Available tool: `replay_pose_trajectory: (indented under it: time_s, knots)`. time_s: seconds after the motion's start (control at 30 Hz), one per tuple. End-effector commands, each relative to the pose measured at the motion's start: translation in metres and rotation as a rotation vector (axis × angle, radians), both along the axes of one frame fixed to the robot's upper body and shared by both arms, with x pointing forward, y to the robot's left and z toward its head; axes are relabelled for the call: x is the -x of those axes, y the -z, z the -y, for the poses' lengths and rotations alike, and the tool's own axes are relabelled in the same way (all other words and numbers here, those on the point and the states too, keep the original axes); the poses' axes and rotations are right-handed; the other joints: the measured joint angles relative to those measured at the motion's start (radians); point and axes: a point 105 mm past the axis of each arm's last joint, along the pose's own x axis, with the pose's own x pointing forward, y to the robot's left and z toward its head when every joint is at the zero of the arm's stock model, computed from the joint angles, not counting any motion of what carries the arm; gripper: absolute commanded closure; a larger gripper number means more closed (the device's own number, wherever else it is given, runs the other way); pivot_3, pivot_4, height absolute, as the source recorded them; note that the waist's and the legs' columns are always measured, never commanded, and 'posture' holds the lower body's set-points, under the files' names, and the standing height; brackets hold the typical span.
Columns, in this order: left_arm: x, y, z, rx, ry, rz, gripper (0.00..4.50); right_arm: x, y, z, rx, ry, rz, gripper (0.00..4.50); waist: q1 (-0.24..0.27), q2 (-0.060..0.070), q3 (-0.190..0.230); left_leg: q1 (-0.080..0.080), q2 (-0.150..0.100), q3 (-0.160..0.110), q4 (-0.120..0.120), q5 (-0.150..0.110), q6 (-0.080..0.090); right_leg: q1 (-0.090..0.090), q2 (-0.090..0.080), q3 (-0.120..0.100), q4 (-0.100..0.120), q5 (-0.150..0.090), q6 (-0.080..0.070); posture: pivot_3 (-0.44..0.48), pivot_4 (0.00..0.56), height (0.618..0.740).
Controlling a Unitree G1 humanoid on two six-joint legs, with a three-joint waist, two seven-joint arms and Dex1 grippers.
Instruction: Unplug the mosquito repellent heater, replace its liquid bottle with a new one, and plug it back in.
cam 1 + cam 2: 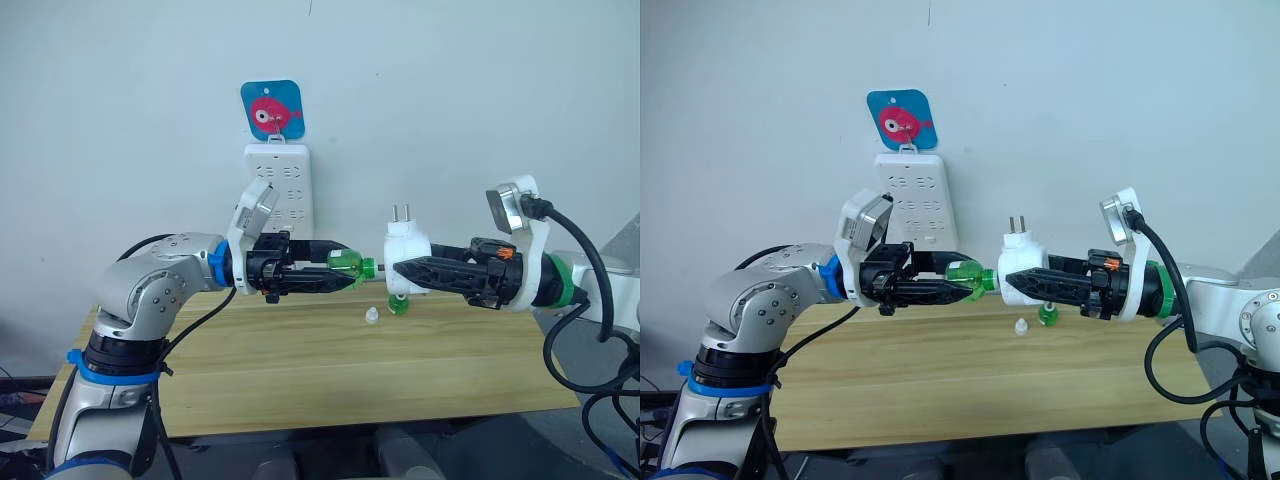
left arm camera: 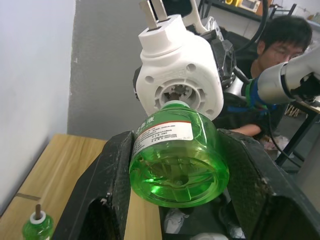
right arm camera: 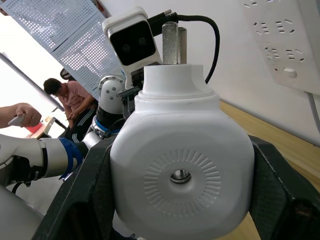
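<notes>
A light wooden table (image 1: 300, 370) is standing against the wall. A green bottle (image 1: 398, 303) with a wick is sitting on it, and a small clear cap (image 1: 372, 316) is lying just beside that bottle.

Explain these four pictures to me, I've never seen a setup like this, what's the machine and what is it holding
It is a humanoid robot with two arms. Two pictures come from cameras in its head; the other two from a camera on each wrist. The left gripper holds a green liquid bottle; the right gripper holds the white mosquito repellent heater, prongs up, unplugged. The bottle's wick meets the heater's socket. On the wooden table lie another green bottle and a small clear cap. A white power strip hangs on the wall.
</notes>
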Motion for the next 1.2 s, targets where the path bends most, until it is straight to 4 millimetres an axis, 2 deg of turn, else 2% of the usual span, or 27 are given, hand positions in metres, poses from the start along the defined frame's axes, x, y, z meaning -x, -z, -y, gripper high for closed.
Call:
replay_pose_trajectory:
  time_s: [0.03, 0.3, 0.63, 0.9, 1.2]
  knots:
    - [0.007, -0.015, 0.012, 0.047, 0.057, 0.022, 2.22, 0.011, -0.011, -0.010, -0.031, -0.074, 0.046, 1.51, 0.000, 0.000, 0.000, 0.000, 0.000, 0.000, 0.000, 0.000, 0.000, 0.000, 0.000, 0.000, 0.000, 0.000, 0.000, -0.130, 0.021, 0.740]
    - [0.010, -0.032, 0.011, 0.106, 0.094, -0.044, 2.22, 0.012, -0.007, -0.011, 0.002, -0.069, 0.069, 1.51, 0.000, 0.000, 0.000, 0.000, 0.000, 0.000, 0.000, 0.000, 0.000, 0.000, 0.000, 0.000, 0.000, 0.000, 0.000, -0.135, 0.024, 0.740]
    - [0.011, -0.038, 0.003, 0.118, 0.104, -0.122, 2.24, 0.012, 0.000, -0.008, 0.049, -0.066, 0.089, 1.51, 0.000, 0.000, 0.000, 0.000, 0.000, 0.000, 0.000, 0.000, 0.000, 0.000, 0.000, 0.000, 0.000, 0.000, 0.000, -0.139, 0.025, 0.740]
    - [0.011, -0.037, -0.001, 0.114, 0.095, -0.149, 2.24, 0.007, 0.002, -0.003, 0.053, -0.041, 0.094, 1.51, -0.001, 0.000, 0.000, 0.000, 0.000, 0.000, 0.000, 0.000, 0.000, 0.000, 0.000, 0.000, 0.000, 0.000, 0.000, -0.139, 0.025, 0.740]
    - [0.005, -0.026, -0.005, 0.110, 0.025, -0.154, 2.24, 0.001, -0.004, 0.001, 0.000, -0.009, 0.079, 1.51, -0.001, 0.000, 0.000, 0.000, 0.000, 0.000, 0.000, 0.000, 0.000, 0.000, 0.000, 0.000, 0.000, 0.000, 0.000, -0.139, 0.025, 0.740]
